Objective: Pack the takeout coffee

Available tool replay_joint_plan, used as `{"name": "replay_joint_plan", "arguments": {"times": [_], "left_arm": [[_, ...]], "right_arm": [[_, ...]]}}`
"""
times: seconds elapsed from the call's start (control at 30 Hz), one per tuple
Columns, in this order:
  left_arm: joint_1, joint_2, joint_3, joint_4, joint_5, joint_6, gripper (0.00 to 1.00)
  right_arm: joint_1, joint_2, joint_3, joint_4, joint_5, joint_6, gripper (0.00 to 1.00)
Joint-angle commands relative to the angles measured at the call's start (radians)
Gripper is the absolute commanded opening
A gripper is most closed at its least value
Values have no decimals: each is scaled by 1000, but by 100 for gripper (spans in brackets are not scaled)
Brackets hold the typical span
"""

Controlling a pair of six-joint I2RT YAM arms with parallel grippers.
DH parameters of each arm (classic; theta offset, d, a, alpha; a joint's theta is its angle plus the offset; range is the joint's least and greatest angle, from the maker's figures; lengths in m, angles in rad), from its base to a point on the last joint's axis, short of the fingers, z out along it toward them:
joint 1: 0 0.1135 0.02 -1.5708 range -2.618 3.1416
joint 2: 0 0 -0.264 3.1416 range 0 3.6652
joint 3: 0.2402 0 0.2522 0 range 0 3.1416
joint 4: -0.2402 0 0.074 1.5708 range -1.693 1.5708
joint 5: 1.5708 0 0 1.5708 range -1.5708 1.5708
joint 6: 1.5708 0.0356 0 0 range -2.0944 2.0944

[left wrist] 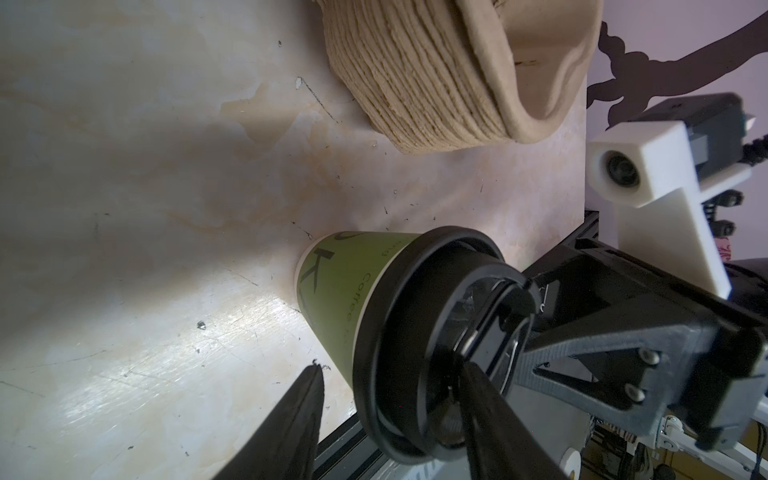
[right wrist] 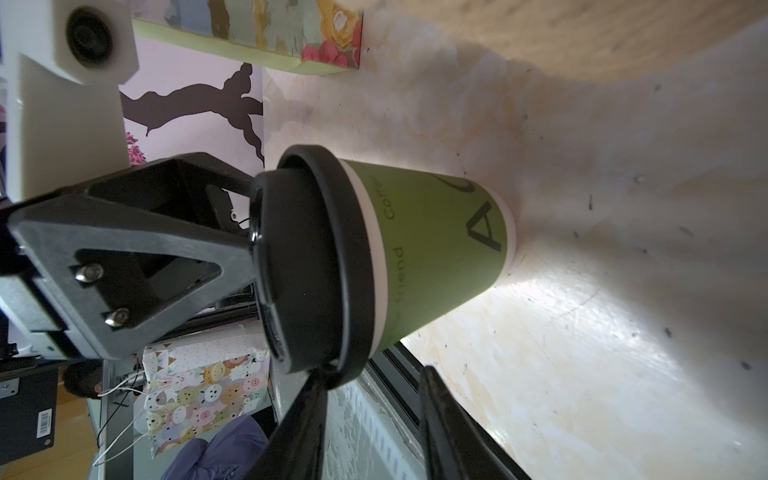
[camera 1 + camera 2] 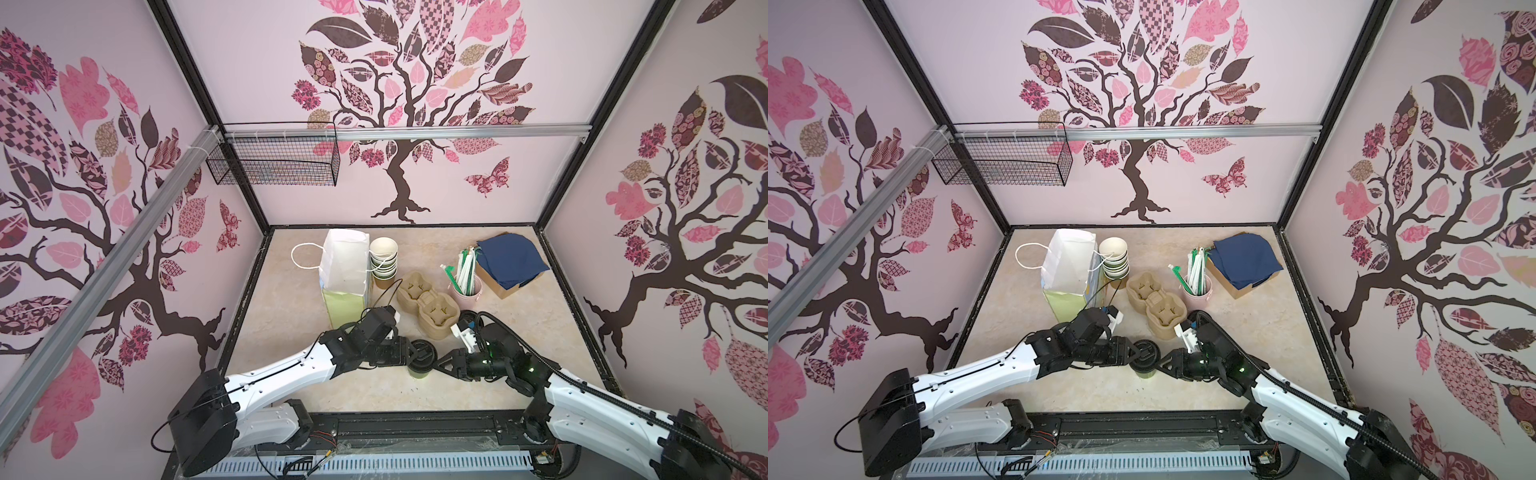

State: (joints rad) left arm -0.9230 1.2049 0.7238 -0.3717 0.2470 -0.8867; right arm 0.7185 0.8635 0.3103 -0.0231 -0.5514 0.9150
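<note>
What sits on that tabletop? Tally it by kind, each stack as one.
Green paper cup with black plastic lid: 1
Stack of lidless cream-inside paper cups: 1
Stack of brown moulded-pulp cup carriers: 1
White paper carrier bag: 1
Pink tub of wrapped straws: 1
Cardboard box of navy napkins: 1
Stack of black plastic lids: 1
Total: 7

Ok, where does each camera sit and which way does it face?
Both top views: overhead, looking down onto the beige table; both white arms meet at the green paper cup with black plastic lid.
Left wrist: on the left arm, facing the cup past the left fingers; right fingers beyond.
Right wrist: on the right arm, facing its opposite side past the right fingers; left fingers beyond.
Shared: both wrist views show the cup and each other's white camera housing.
</note>
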Motion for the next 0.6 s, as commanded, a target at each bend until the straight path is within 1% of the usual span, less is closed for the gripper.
{"name": "replay_joint_plan", "arguments": {"times": [0.0, 0.07, 0.17, 0.27, 0.37, 0.47, 0.57], "left_arm": [[3, 12, -30, -40, -25, 9, 55], [3, 10, -27, -39, -28, 9, 55], [3, 6, -18, -38, -29, 9, 55], [4, 2, -5, -36, -34, 13, 56], [4, 7, 3, -41, -34, 14, 56], [4, 8, 9, -42, -32, 17, 56], [4, 8, 8, -44, -32, 17, 56]], "right_arm": [[-4, 43, -20, -240, 129, -35, 40], [-4, 4, 33, -263, 104, -37, 45], [-4, -89, 97, -269, 113, -12, 55], [-4, -162, 105, -254, 116, 15, 61], [-4, -144, 73, -183, 66, 48, 65], [-4, -97, 51, -58, 7, 91, 69], [-4, -63, 55, 16, -12, 110, 71]]}}
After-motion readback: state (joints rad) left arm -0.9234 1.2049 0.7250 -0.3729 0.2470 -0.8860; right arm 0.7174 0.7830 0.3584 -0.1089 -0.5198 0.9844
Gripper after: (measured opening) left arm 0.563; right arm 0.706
